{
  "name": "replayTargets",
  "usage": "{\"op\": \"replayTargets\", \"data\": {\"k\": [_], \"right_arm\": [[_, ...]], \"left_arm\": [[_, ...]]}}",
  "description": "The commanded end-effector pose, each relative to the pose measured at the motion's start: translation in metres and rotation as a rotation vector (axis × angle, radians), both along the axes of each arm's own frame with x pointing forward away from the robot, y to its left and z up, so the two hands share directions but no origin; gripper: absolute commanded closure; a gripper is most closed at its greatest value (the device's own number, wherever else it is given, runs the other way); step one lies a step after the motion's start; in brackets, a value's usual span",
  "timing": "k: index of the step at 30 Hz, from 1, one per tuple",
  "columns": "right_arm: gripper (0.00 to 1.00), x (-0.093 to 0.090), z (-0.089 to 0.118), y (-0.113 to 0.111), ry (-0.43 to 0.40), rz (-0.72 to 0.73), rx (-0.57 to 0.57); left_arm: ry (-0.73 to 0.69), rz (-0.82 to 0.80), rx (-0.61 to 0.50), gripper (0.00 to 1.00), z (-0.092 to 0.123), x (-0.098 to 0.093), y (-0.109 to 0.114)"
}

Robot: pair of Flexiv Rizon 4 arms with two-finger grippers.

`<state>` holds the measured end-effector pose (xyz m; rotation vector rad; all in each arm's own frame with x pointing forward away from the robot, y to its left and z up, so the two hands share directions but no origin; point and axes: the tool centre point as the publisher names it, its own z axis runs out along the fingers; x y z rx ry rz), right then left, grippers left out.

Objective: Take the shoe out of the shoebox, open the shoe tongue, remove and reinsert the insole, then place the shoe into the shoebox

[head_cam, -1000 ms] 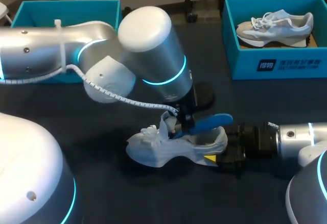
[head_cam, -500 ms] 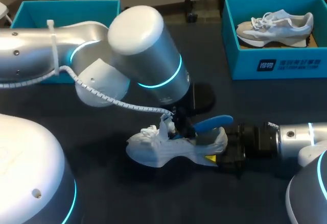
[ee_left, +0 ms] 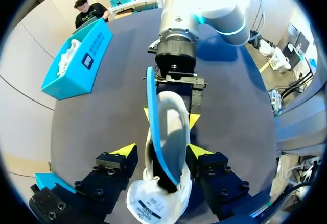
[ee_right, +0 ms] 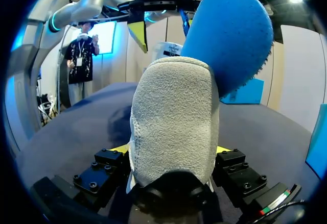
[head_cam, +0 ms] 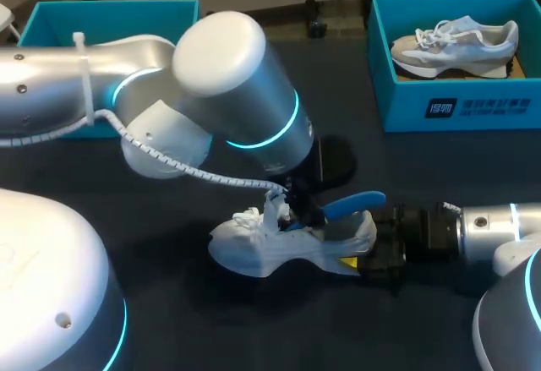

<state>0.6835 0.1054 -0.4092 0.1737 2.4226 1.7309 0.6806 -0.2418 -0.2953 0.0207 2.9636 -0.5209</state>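
Observation:
A white shoe (head_cam: 270, 248) lies on the dark table, its toe pointing left. A blue insole (head_cam: 353, 203) slants up out of its heel opening. My right gripper (head_cam: 365, 258) is shut on the shoe's heel (ee_right: 173, 117), one yellow tip at each side, and the insole (ee_right: 230, 35) rises just past it. My left gripper (head_cam: 296, 209) hangs over the shoe's mouth. Seen from the left wrist, that gripper (ee_left: 161, 150) is open. Its fingers straddle the insole above the shoe and do not pinch it.
A blue shoebox (head_cam: 461, 105) at the back right holds a second pale shoe (head_cam: 456, 41). Another blue shoebox (head_cam: 51, 24) stands at the back left behind my left arm. Bare tabletop lies in front of the shoe.
My left gripper's fingers have spread and let go of the insole, and the arm has drawn back slightly to the left. The shoe, the insole and my right gripper stay put.

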Motion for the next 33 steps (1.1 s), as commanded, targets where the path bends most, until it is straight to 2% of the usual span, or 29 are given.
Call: {"op": "replayTargets", "data": {"k": [1,9,19,21,22,24,33], "right_arm": [[1.0,-0.001,0.001,0.001,0.001,-0.001,-0.004],[1.0,-0.001,0.001,0.001,0.001,-0.001,-0.004],[1.0,-0.001,0.001,0.001,0.001,-0.001,-0.004],[1.0,-0.001,0.001,0.001,0.001,-0.001,-0.004],[1.0,-0.001,0.001,0.001,0.001,-0.001,-0.004],[1.0,-0.001,0.001,0.001,0.001,-0.001,-0.004],[1.0,-0.001,0.001,0.001,0.001,-0.001,-0.004]], "left_arm": [[0.039,-0.006,0.016,0.42,-0.012,0.011,-0.018],[0.056,-0.005,-0.008,0.5,-0.017,0.012,-0.019],[0.111,-0.003,-0.049,0.4,-0.035,0.017,-0.018],[0.126,-0.003,-0.065,0.44,-0.036,0.019,-0.018],[0.138,-0.005,-0.074,0.51,-0.036,0.02,-0.019],[0.149,-0.01,-0.084,0.53,-0.037,0.021,-0.02],[0.161,-0.035,-0.09,0.55,-0.041,0.02,-0.023]]}}
